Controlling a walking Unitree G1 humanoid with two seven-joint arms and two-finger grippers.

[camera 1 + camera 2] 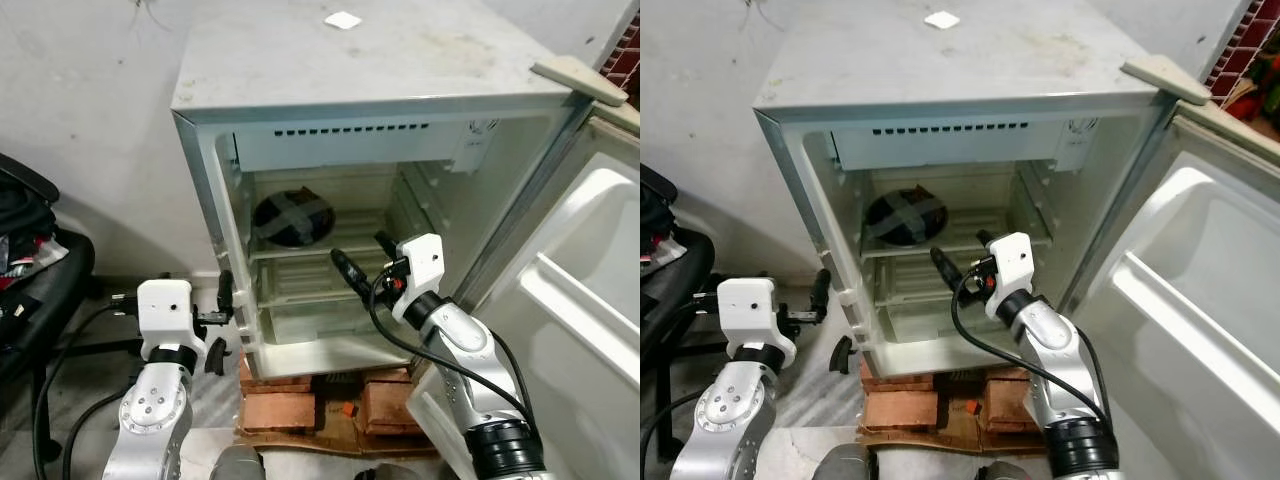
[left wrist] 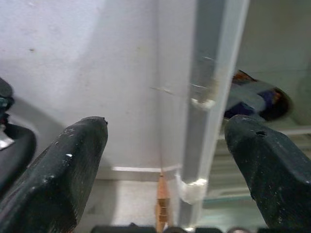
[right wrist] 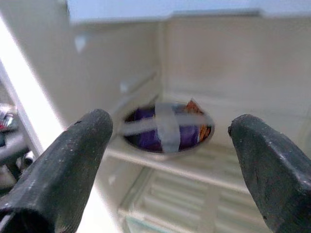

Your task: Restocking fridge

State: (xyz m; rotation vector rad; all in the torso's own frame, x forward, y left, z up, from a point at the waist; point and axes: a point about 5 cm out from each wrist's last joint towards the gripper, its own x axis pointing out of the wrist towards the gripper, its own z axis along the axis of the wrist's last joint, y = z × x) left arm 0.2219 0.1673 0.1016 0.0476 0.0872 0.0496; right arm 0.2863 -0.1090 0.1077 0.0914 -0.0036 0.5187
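The small white fridge [image 1: 300, 90] stands on red bricks [image 1: 285, 400] with its door [image 1: 570, 300] swung wide, and a round bowl crossed with grey tape [image 1: 292, 218], holding purple packets, sits on the upper wire shelf [image 1: 330, 245] inside. The right tool [image 1: 362, 258] reaches into the open compartment just in front of that shelf, its two black fingers spread apart and holding nothing. The left tool [image 1: 222, 322] hangs beside the fridge's left front edge, fingers likewise apart and empty.
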